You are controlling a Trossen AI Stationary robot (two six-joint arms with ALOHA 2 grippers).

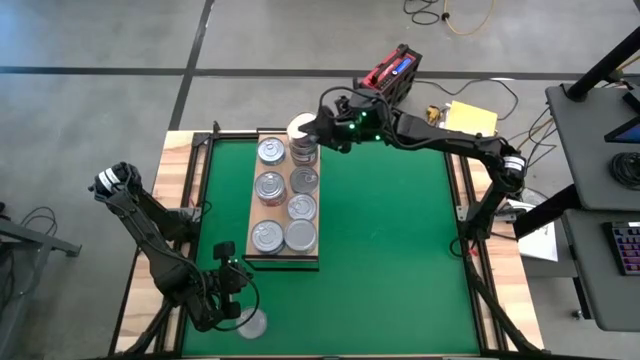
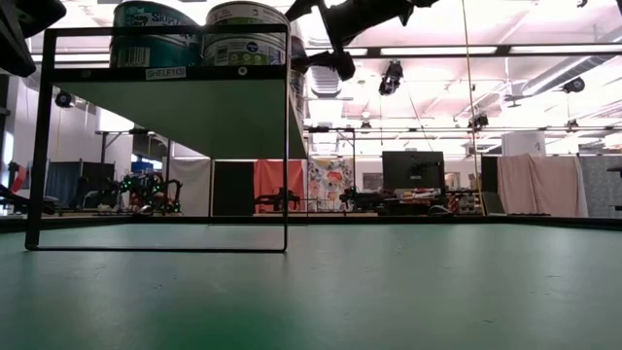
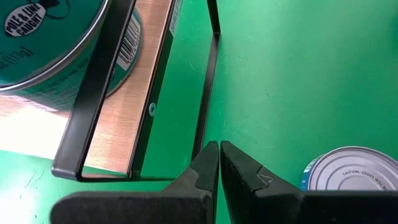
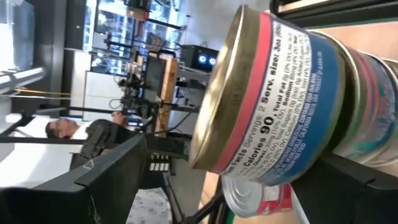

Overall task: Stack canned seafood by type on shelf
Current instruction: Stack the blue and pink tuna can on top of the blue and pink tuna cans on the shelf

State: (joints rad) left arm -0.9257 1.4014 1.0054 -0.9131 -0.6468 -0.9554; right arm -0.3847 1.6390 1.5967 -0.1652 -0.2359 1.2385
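At the lower left of the high view the left gripper (image 1: 228, 285) is pinched fully shut on nothing, hovering over the green counter (image 1: 390, 230); a loose silver can (image 1: 251, 322) lies just beside it, cut off by the frame edge in its wrist view. Just right of that, the shelf (image 1: 282, 262) carries cans in two rows. A teal can (image 3: 37, 43) at its near end reads "POLE & LINE CAUGHT", and the low view shows a tag reading "SHELF". At upper centre the right gripper (image 1: 312, 130) holds a gold-lidded can (image 4: 273, 99), its fingers spread wide around it, atop the far stack; its label reads "Calories 90", with much of the smaller print readable.
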